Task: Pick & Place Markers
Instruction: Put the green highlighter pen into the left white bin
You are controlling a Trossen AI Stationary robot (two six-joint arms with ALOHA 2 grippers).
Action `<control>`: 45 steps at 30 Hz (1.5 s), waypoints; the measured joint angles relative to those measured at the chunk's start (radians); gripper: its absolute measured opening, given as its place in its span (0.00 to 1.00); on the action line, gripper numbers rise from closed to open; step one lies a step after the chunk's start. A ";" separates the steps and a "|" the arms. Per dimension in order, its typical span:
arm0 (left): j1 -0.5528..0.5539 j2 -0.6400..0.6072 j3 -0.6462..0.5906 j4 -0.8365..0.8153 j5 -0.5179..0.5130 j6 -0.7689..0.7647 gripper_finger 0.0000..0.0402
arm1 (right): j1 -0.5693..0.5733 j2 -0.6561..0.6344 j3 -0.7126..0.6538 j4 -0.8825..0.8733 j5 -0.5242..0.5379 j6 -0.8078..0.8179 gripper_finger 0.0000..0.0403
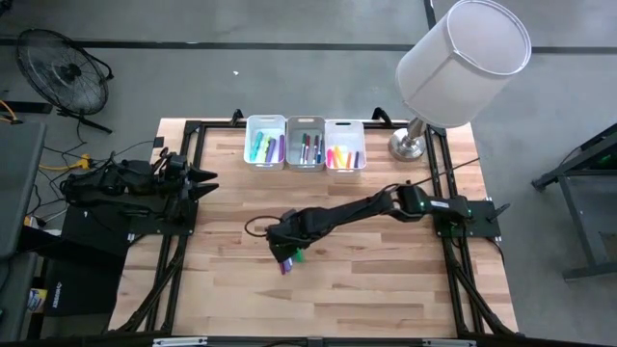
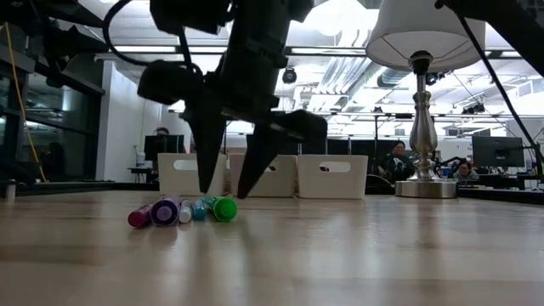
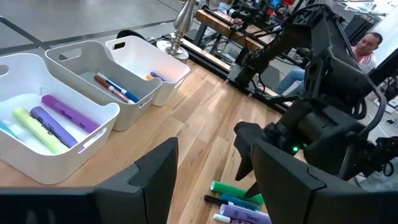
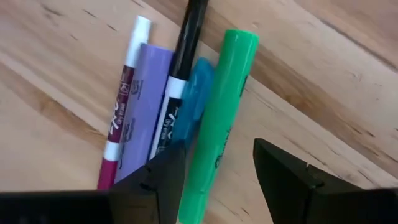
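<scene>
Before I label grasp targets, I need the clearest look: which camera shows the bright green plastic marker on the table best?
The right wrist view: the bright green plastic marker fills it, lying between the right tool fingers. The low view shows only its round end, the left wrist view a partly hidden length, the high view a speck.

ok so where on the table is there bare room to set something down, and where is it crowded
Bare wood runs along the near edge of the table, below the marker cluster, and between the left end effector and that cluster. It is crowded at the far edge, with two white bins, a grey one between them, and the lamp base, and mid-table where the open right end effector straddles the green highlighter.
</scene>
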 joint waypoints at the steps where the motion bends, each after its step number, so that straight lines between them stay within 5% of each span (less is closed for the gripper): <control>1: 0.000 0.000 0.000 0.000 0.000 0.000 0.50 | 0.000 0.004 0.000 0.002 0.000 0.000 0.44; 14: 0.000 0.000 0.000 0.000 0.000 0.000 0.50 | 0.000 0.034 0.002 -0.073 0.007 0.040 0.44; 45: 0.000 0.000 0.000 0.000 0.000 0.000 0.50 | -0.004 0.036 0.002 -0.274 0.100 -0.164 0.44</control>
